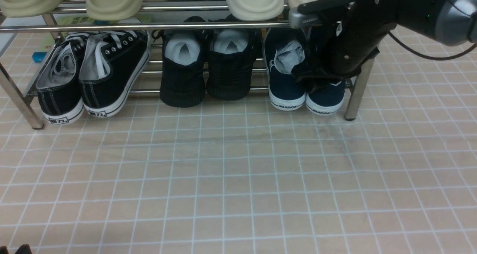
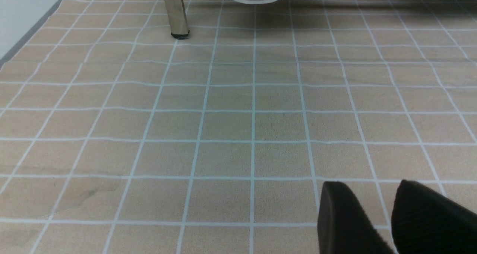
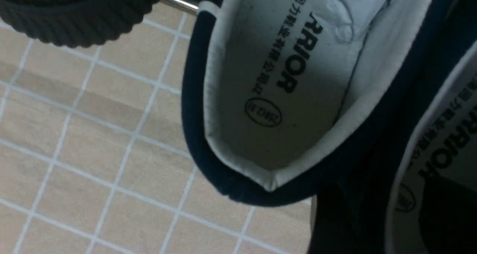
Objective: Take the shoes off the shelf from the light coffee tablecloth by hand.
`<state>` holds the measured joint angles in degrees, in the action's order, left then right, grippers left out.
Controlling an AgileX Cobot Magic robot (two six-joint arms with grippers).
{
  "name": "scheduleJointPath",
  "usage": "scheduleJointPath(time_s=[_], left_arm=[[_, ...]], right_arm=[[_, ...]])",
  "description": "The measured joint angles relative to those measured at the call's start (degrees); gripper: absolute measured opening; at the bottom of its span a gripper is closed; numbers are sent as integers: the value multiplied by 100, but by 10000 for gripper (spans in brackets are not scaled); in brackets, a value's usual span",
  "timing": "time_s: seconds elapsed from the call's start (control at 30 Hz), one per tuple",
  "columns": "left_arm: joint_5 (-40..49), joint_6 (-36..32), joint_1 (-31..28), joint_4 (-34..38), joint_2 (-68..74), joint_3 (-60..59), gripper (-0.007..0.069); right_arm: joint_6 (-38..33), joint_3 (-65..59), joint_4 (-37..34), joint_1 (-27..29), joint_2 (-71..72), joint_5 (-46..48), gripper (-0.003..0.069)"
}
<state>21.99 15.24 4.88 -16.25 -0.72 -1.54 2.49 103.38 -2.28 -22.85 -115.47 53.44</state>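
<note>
The navy-blue shoes stand side by side at the right end of the shelf's point(image 1: 149, 26) lower tier, heels toward me, paper stuffed inside the left one point(image 1: 285, 86). My right gripper point(image 1: 316, 79) reaches down onto the right shoe point(image 1: 328, 99). In the right wrist view its fingers stand apart and the gripper point(image 3: 391, 198) is open. One finger point(image 3: 447, 216) is inside the right shoe and the other is between the two shoes, straddling that shoe's inner collar. My left gripper point(image 2: 369, 189) hangs open over the light coffee tablecloth point(image 1: 238, 172), with nothing between its fingers.
Black lace-up sneakers point(image 1: 93, 79) and black high-tops point(image 1: 207, 71) share the lower tier to the left. Beige slippers point(image 1: 115, 0) lie on the top tier above. A chrome shelf leg point(image 1: 356, 94) stands just right of the navy pair.
</note>
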Motion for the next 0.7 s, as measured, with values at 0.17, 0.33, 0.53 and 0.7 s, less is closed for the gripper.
scheduleJointPath(time_s=[0.17, 0.33, 0.53, 0.7], left_arm=[[0, 0, 0, 0, 0, 0, 240], [0, 0, 0, 0, 0, 0, 240], [0, 0, 0, 0, 0, 0, 240], [0, 0, 0, 0, 0, 0, 240]], right_arm=[[-112, 0, 51, 0, -7, 22, 230], [-367, 17, 29, 0, -7, 192, 49], [-467, 17, 53, 0, 99, 664, 38], [-473, 17, 66, 0, 335, 913, 38]])
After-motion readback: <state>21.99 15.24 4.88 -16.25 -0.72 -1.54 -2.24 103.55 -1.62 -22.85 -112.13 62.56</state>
